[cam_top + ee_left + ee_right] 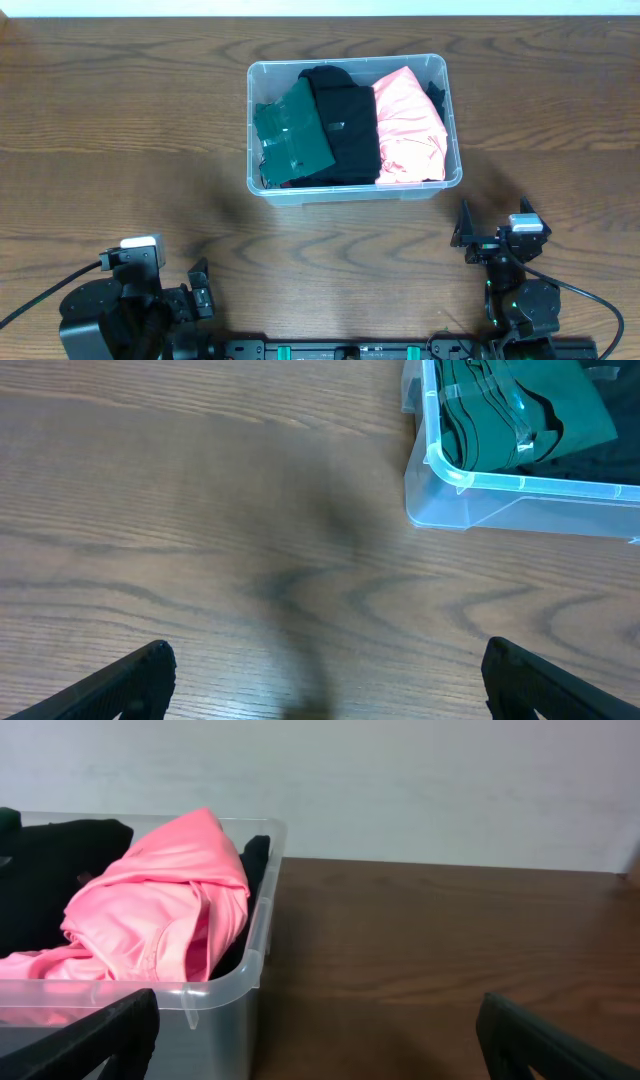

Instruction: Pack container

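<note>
The container (350, 192), a clear plastic bin with rounded corners and a rolled rim, stands on the wooden table (120, 120), holding three folded garments side by side: a dark green garment (292, 135) at one end, a black garment (345, 130) in the middle and a pink garment (408, 125) at the other end. A strip of dark fabric shows between the pink garment and the bin's end wall. The bin sits ahead of the left hand (200, 288) and off to its right, well apart from it. It sits ahead of the right hand (495, 228) and off to its left, nearer but not touching. From the left wrist camera, a corner of the container (520, 505) fills the upper right, with the green garment (500, 410) lying inside under a clear wrapping. The left hand (325, 660) is released, its two dark fingers spread wide over bare wood and grasping nothing. From the right wrist camera, the near corner of the container (225, 1020) rises at the left, with the pink garment (160, 910) mounded above the rim and the black garment (50, 870) beyond it. The right hand (315, 1020) is likewise released, its fingers wide apart and empty.
</note>
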You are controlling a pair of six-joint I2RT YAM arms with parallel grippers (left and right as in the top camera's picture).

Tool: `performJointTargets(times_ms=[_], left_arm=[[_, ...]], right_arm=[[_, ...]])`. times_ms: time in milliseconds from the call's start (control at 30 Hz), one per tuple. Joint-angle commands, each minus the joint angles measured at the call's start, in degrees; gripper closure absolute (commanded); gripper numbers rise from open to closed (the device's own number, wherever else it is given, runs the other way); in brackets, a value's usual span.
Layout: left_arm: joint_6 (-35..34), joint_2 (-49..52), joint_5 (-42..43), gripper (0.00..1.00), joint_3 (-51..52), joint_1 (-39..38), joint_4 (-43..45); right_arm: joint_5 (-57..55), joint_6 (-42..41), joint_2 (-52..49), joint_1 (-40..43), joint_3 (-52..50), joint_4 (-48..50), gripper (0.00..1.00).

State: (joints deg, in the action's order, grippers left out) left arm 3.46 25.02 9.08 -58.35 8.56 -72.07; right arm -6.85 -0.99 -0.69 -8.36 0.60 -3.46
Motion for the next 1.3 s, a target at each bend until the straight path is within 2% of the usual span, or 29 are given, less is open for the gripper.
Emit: performJointTargets(times_ms=[0, 167, 267, 533, 767, 1000, 1133, 1267], left_arm=[[0.8, -0.1, 0.8, 0.02, 0.1, -0.2, -0.1], [0.8, -0.3, 0.7, 0.02, 0.6, -0.2, 0.4], [0.8, -2.4, 0.8, 0.02, 4.5, -0.3, 4.1], [0.8, -15.2, 0.8, 0.02, 27.5, -3.4, 25.6], [0.8, -24.5, 0.8, 0.02, 41.7, -3.8, 43.4], [0.8, -24.9, 0.8, 0.02, 52.4, -5.0, 62.0], [0.8, -24.9, 0.7, 0.02, 58.2, -7.3, 69.3], [0.8, -24.9, 0.8, 0.02, 58.1, -8.8, 69.2]], right_arm=[[0.7, 0.6, 0.4, 0.4, -0.3, 0.0, 0.01], [0.7, 0.6, 0.4, 0.4, -0.3, 0.0, 0.01], [0.7, 0.6, 0.4, 0.4, -0.3, 0.0, 0.01], [0.7, 0.6, 0.4, 0.4, -0.3, 0.0, 0.01], [0.7, 0.6, 0.4, 0.4, -0.3, 0.0, 0.01], [0.7, 0.6, 0.4, 0.4, -0.3, 0.0, 0.01], [0.7, 0.6, 0.4, 0.4, -0.3, 0.0, 0.01], [0.7, 0.6, 0.4, 0.4, -0.3, 0.0, 0.01]])
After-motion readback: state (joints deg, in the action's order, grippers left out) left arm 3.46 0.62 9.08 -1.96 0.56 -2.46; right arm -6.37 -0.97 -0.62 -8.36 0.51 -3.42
